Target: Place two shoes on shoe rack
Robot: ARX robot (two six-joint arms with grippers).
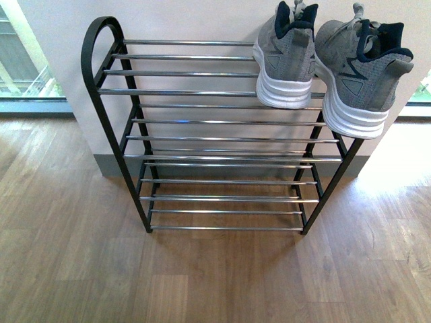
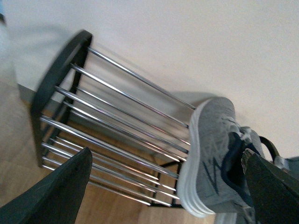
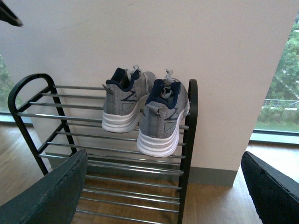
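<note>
**Seen from three angles, the grey sneakers (image 1: 286, 64) sit on the top tier of the shoe rack (image 1: 94, 60)**

While the front view gives me the rack head-on against the pale wall (image 1: 202, 17), it shows neither arm. What it does show is the pair side by side at the right end of the top rods, heels toward me and toes toward the wall. The right-hand sneaker (image 1: 360, 67) pokes its white heel out past the front rod and covers the top of the right side frame.

From the right wrist camera I get what the front view hides. That shoe leans against the black arch of the right frame and tilts down toward me, while its mate sits flatter on the rods. This view also takes in a window (image 3: 280, 93) with greenery beyond the wall. The right gripper (image 3: 164, 155) is spread wide, fingers at either edge of the frame, with nothing between them.

The left wrist camera looks along the rack from its other end — blurred, so I would only say it seems to catch one sneaker's sole side-on, with the second largely behind a finger. The left gripper (image 2: 166, 154) is likewise released and holds nothing.

The lower tiers show bare chrome rods above the wooden floor (image 1: 81, 269).
</note>
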